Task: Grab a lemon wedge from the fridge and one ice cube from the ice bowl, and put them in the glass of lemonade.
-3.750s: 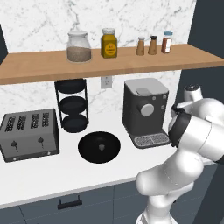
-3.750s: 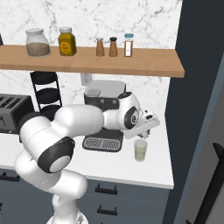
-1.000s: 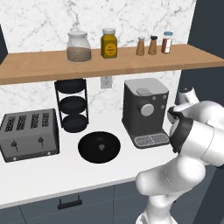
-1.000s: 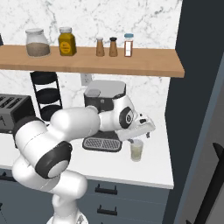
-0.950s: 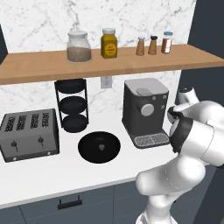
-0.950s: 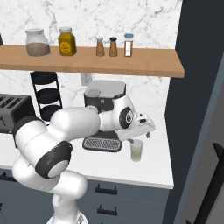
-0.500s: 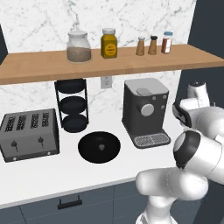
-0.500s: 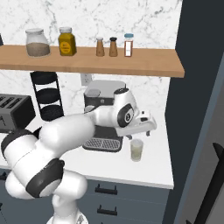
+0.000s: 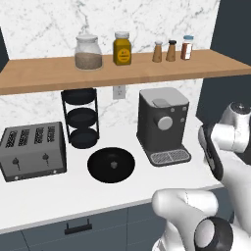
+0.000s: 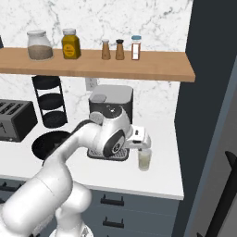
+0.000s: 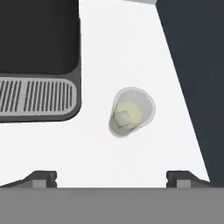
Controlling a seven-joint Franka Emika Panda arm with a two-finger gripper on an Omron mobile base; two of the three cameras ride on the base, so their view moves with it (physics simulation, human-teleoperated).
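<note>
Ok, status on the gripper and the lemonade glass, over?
Gripper open, empty, above the counter. Glass of lemonade upright below it, small pieces inside, can't tell what. Coffee machine beside, nothing in the way.

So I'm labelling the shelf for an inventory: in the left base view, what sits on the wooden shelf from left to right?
Clear lidded jar of brownish grains → amber lidded jar → brown shaker → dark-topped shaker → red-filled spice jar with a pale lid.
</note>
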